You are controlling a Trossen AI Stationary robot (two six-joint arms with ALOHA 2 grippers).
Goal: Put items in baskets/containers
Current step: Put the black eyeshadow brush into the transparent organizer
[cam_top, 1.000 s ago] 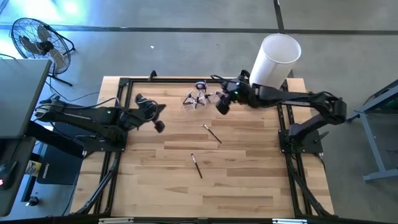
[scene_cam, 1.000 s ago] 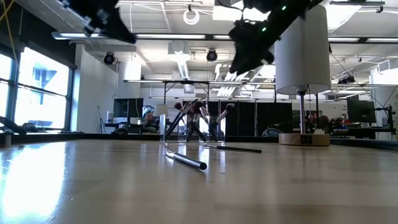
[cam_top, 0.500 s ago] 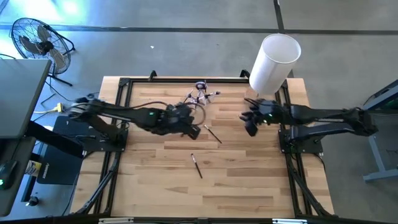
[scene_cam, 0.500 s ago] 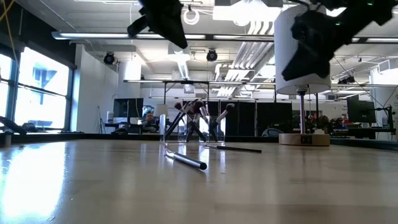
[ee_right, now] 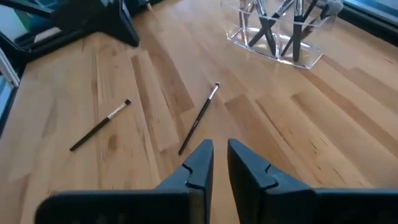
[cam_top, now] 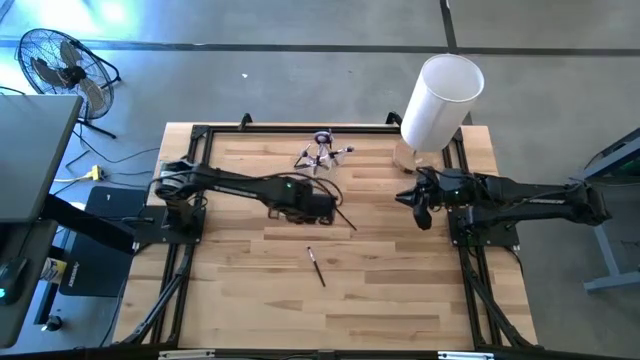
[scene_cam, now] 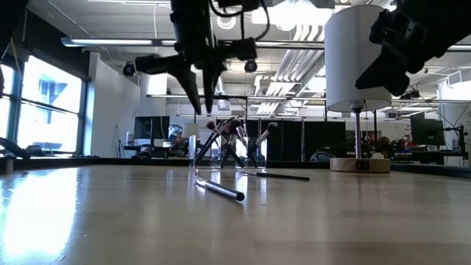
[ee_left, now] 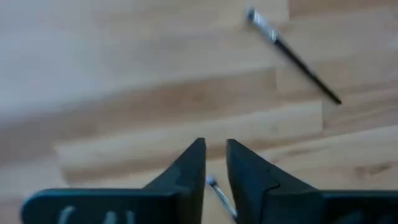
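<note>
A clear holder (cam_top: 320,155) stands at the table's far middle with several brushes upright in it, also seen in the low view (scene_cam: 221,147) and the right wrist view (ee_right: 280,31). Two loose brushes lie flat on the wood: one at the centre (cam_top: 344,216), one nearer the front (cam_top: 316,266). My left gripper (cam_top: 328,207) hangs over the brush nearer the front, fingers pointing down and slightly apart (scene_cam: 200,99); that brush (ee_left: 219,194) shows below the gap, untouched. My right gripper (cam_top: 410,200) hovers near the right edge, its fingers (ee_right: 221,158) a narrow gap apart with nothing between them.
A tall white cylinder (cam_top: 440,95) on a round wooden base stands at the far right corner, close behind my right arm. A black frame (cam_top: 200,135) runs along the table's sides. Bare wood fills the near half of the table.
My left gripper has swung from the table's left side to the centre, turned fingers-down over the brush nearer the front, and its fingers have parted a little. My right gripper has drawn back from the holder toward the right edge and the near side. The brushes have not moved.
</note>
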